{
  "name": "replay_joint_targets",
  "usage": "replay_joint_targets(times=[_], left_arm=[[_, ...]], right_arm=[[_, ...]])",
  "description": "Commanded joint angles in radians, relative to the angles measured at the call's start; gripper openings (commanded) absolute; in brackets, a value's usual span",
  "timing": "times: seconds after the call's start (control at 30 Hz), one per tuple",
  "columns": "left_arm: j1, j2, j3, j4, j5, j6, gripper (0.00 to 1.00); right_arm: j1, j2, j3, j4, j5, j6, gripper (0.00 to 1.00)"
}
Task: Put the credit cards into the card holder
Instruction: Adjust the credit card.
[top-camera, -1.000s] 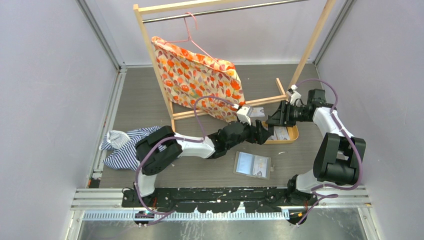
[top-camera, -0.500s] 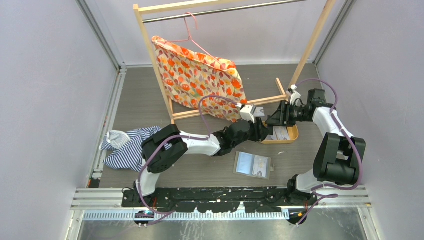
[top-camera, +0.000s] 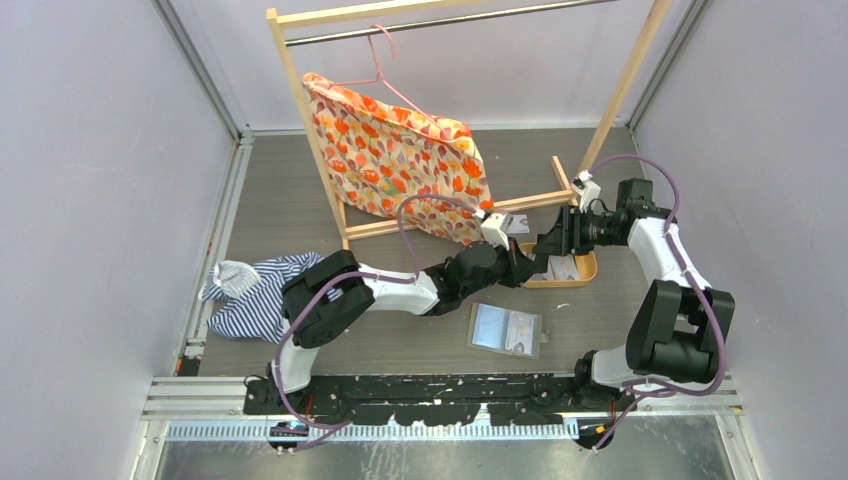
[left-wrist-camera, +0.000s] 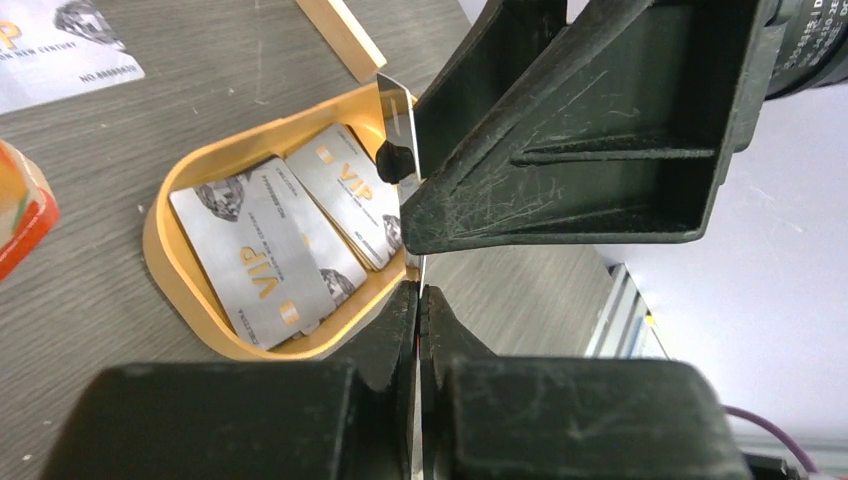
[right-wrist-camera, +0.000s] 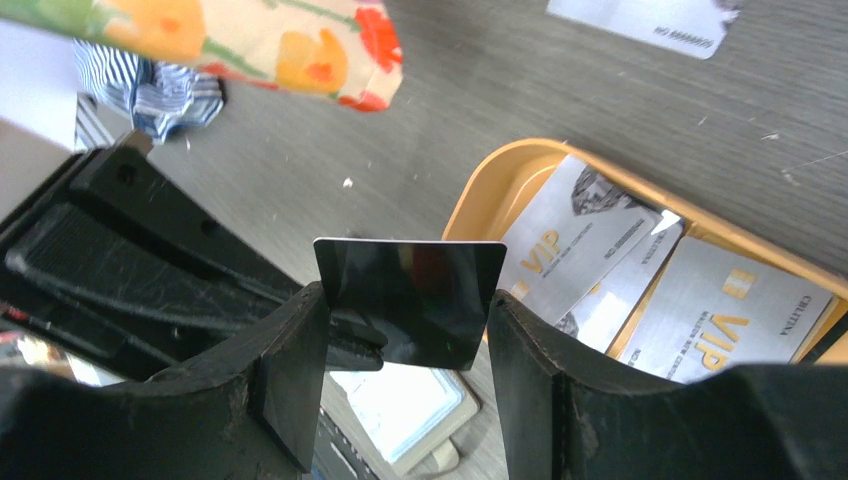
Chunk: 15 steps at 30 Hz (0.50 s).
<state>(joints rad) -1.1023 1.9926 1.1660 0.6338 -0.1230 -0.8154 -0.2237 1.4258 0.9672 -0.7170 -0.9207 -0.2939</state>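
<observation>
A black credit card (right-wrist-camera: 410, 295) stands upright over the table, spanning the gap between my right gripper's (right-wrist-camera: 408, 330) two fingers and touching both. My left gripper (left-wrist-camera: 419, 300) is shut on the same card's edge, and the card (left-wrist-camera: 398, 110) shows nearly edge-on there. The two grippers meet just left of the tan oval tray (top-camera: 585, 272). In the tray (left-wrist-camera: 165, 260) lie silver VIP credit cards (left-wrist-camera: 260, 255). Another pale card (left-wrist-camera: 60, 40) lies flat on the table. The card holder (top-camera: 505, 330) lies open, sleeves up, near the front.
A wooden clothes rack (top-camera: 310, 130) with a floral bag (top-camera: 400, 155) on a pink hanger stands behind. The rack's base bar (top-camera: 520, 203) runs close behind the grippers. A striped cloth (top-camera: 245, 295) lies at the left.
My left gripper reached a little further right and closed from open onto the black card held by the right gripper. The right gripper's opening stayed the same.
</observation>
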Motion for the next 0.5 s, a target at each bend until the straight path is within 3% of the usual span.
replay_joint_targets(times=[0.0, 0.07, 0.17, 0.37, 0.47], left_arm=[[0.016, -0.083, -0.088, 0.061, 0.0, -0.004, 0.0], [0.016, -0.13, -0.156, 0.095, 0.0, 0.0, 0.0], [0.017, -0.195, -0.238, 0.137, 0.004, 0.009, 0.0], [0.02, -0.302, -0.391, 0.23, 0.075, 0.03, 0.0], [0.035, -0.352, -0.495, 0.366, 0.165, 0.033, 0.0]], right_arm=[[0.004, -0.077, 0.067, -0.219, -0.102, -0.263, 0.64], [0.003, -0.073, 0.098, -0.347, -0.124, -0.384, 0.7], [-0.002, -0.066, 0.131, -0.428, -0.137, -0.468, 0.72], [-0.006, -0.12, 0.129, -0.47, -0.174, -0.527, 0.76], [-0.006, -0.243, 0.107, -0.435, -0.159, -0.573, 0.8]])
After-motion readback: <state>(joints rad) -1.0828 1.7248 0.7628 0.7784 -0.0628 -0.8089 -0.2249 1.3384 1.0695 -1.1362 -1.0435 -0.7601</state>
